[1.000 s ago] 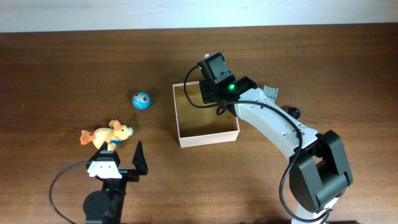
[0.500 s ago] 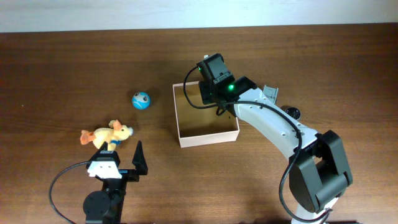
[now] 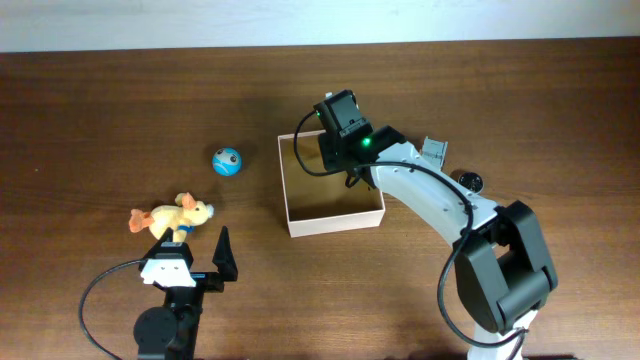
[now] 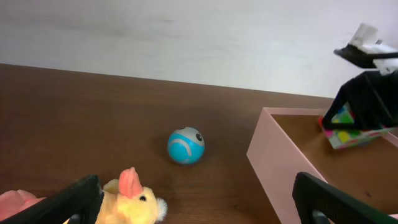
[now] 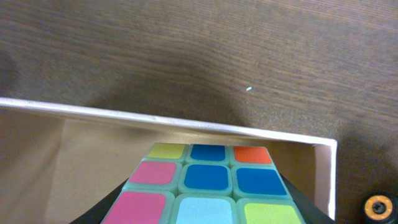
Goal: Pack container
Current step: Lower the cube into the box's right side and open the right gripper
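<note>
The container (image 3: 335, 222) is a square shallow cardboard box, white outside and tan inside, at the table's middle. My right gripper (image 3: 337, 148) hangs over its far edge, shut on a multicoloured puzzle cube (image 5: 208, 177). The cube is just inside the box's far wall (image 5: 186, 124), and the left wrist view shows it at about the height of the rim. My left gripper (image 3: 197, 252) is open and empty near the front edge. A yellow plush duck (image 3: 172, 216) lies just in front of it (image 4: 130, 199). A blue ball (image 3: 227, 160) sits left of the box (image 4: 185, 146).
A small black round object (image 3: 470, 181) lies on the table right of the box, under the right arm; it also shows in the right wrist view (image 5: 378, 206). The dark wooden table ends at a white wall behind.
My right gripper has lowered very slightly with the cube. The left arm, the duck and the ball have not moved.
</note>
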{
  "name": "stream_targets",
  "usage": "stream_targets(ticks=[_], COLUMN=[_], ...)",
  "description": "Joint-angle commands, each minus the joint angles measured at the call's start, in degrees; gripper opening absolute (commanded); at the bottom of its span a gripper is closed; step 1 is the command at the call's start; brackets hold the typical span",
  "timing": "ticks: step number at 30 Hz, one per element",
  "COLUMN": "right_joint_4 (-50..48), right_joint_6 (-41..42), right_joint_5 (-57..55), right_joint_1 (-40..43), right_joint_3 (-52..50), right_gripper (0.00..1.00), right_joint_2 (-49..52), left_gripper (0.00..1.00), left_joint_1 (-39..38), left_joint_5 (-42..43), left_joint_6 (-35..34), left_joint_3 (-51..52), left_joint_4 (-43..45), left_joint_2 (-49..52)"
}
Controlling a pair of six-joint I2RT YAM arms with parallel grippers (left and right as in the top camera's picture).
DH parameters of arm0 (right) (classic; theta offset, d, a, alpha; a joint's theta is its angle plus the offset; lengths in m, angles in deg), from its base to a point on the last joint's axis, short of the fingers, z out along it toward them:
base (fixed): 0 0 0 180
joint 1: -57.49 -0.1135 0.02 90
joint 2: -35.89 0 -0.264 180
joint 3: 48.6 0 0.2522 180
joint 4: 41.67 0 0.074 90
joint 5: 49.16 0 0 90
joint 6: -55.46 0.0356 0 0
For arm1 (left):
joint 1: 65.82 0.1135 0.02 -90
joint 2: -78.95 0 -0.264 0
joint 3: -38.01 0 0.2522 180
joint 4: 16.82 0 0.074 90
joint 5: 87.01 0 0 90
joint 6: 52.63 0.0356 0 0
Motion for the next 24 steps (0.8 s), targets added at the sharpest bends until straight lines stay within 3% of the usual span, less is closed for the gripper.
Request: stream_targets(ticks=[1, 22, 24], right_joint_4=[-0.5, 0.0, 0.0], right_joint_6=[-0.4, -0.3, -0.3], right_joint_5=[-0.4, -1.6, -1.6], right_joint_1=[-0.2, 2.1, 2.1], right_joint_3=[-0.3, -0.5, -0.5], right_gripper=[0.47, 0.47, 0.52], right_joint_2=[1.2, 1.2, 1.2], left_gripper=[0.99, 0.99, 0.99], left_joint_1=[-0.2, -0.2, -0.2], left_joint_5=[0.6, 0.6, 0.6], left_joint_6=[1.1, 1.1, 1.1], left_joint_3=[0.3, 0.3, 0.3], left_joint_4=[0.2, 0.2, 0.2], left_joint_2=[-0.5, -0.5, -0.5])
